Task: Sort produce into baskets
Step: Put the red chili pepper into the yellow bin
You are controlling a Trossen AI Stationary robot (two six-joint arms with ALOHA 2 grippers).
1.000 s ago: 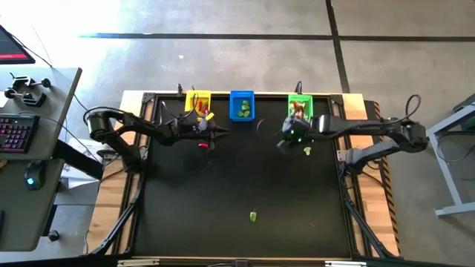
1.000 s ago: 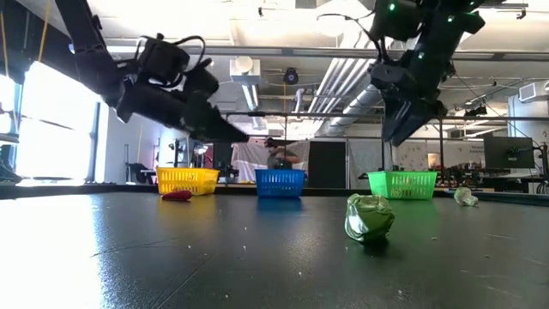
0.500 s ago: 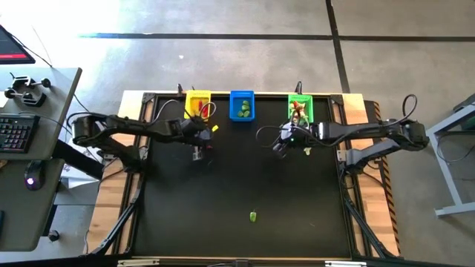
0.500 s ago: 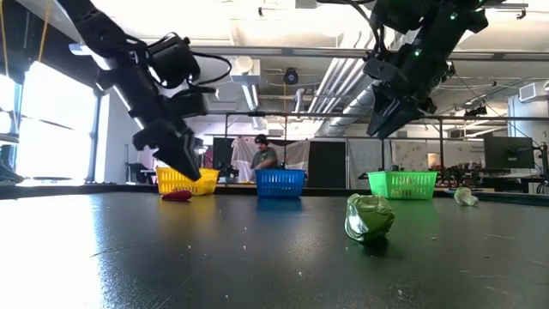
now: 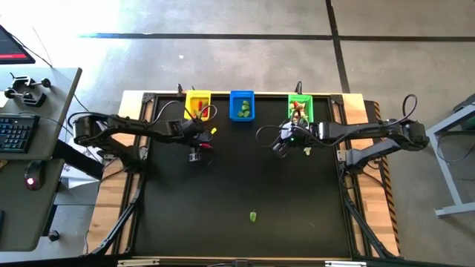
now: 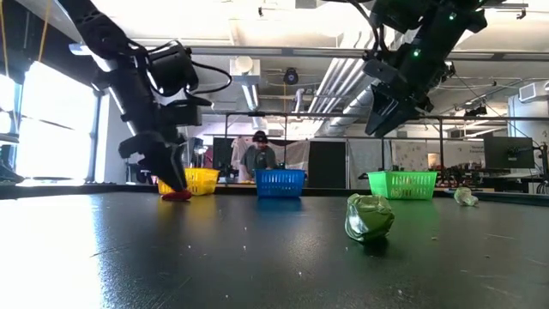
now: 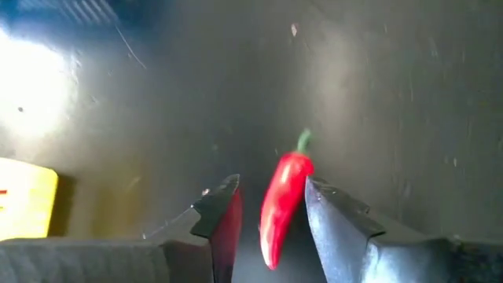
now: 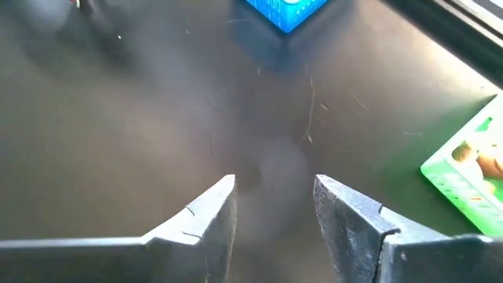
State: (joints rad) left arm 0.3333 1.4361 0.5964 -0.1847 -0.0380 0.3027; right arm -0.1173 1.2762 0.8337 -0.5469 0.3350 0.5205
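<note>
Left claw [image 7: 271, 208] open, down at the surface [image 7: 393, 94], red chilli [image 7: 283, 196] lying between its fingers, not gripped, near yellow basket [image 5: 197, 102]. Right claw [image 8: 273, 206] open, empty, raised near green basket [image 5: 300, 107].

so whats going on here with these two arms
The left gripper is down at the table in front of the yellow basket, its open fingers on either side of a red chilli lying there. The right gripper hangs open and empty above the table between the blue basket and green basket. A green piece lies unsorted mid-table.
</note>
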